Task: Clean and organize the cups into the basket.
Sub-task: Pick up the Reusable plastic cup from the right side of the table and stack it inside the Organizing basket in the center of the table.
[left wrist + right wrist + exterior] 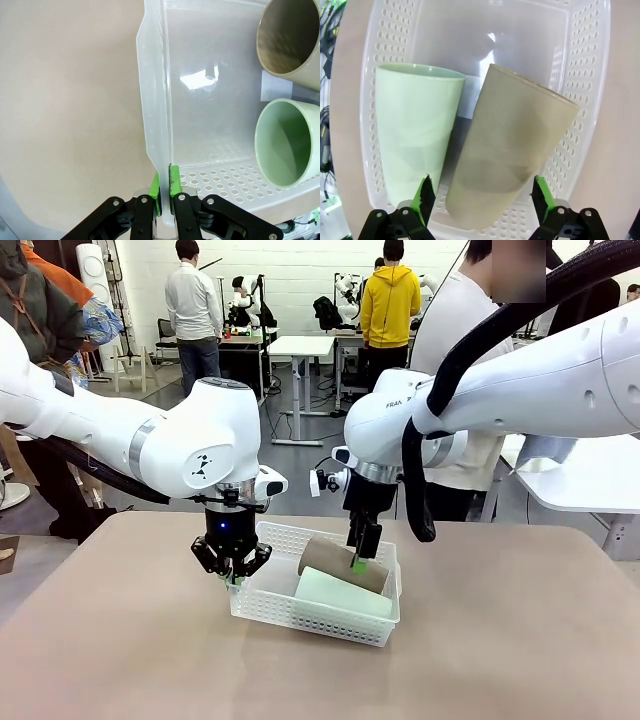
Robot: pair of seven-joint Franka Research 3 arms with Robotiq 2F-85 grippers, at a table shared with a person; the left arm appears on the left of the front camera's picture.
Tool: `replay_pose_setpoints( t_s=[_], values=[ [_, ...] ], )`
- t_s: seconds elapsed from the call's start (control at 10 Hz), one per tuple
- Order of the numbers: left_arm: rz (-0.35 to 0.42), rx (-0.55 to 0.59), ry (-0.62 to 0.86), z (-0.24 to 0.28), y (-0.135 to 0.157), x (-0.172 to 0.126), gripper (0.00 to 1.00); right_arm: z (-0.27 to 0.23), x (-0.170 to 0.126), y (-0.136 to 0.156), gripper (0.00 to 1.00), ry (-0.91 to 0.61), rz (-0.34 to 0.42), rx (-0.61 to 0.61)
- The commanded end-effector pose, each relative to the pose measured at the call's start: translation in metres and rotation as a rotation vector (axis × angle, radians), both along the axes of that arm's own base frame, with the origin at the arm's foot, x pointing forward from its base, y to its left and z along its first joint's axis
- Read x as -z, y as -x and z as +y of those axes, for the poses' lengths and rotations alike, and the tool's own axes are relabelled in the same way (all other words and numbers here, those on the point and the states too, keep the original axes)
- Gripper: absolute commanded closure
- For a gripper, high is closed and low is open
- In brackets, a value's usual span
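A shallow white basket [318,618] with lattice sides and a rolled rim sits at lower centre of the front view on the tan worktop [500,640]. Two matte handleless cups lie on their sides in it: the mint green cup [340,592] in front and the tan-brown cup [335,562] behind. The left tool [233,578] is clamped on the basket's picture-left wall. The right tool [358,560] hangs over the tan-brown cup, jaws spread wide, gripping nothing.
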State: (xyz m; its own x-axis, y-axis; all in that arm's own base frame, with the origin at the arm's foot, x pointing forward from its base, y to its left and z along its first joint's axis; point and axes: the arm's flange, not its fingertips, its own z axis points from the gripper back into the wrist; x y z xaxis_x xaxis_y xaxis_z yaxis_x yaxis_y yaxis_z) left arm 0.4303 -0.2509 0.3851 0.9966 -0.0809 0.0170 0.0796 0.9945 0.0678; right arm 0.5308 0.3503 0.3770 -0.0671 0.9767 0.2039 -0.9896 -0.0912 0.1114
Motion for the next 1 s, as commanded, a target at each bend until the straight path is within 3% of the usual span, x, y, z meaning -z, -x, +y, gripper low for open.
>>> replay_pose_setpoints(
  t_s=[0.0,0.9],
  values=[
    [-0.013,0.002,-0.009,0.0003,-0.0005,-0.0028,1.00,0.0001,0.0002,-0.0007,0.00,0.017,-0.012,0.005],
    [-0.013,0.002,-0.009,0.0003,-0.0005,-0.0028,1.00,-0.0001,0.0012,-0.0003,0.00,0.003,0.000,-0.002]
  ],
)
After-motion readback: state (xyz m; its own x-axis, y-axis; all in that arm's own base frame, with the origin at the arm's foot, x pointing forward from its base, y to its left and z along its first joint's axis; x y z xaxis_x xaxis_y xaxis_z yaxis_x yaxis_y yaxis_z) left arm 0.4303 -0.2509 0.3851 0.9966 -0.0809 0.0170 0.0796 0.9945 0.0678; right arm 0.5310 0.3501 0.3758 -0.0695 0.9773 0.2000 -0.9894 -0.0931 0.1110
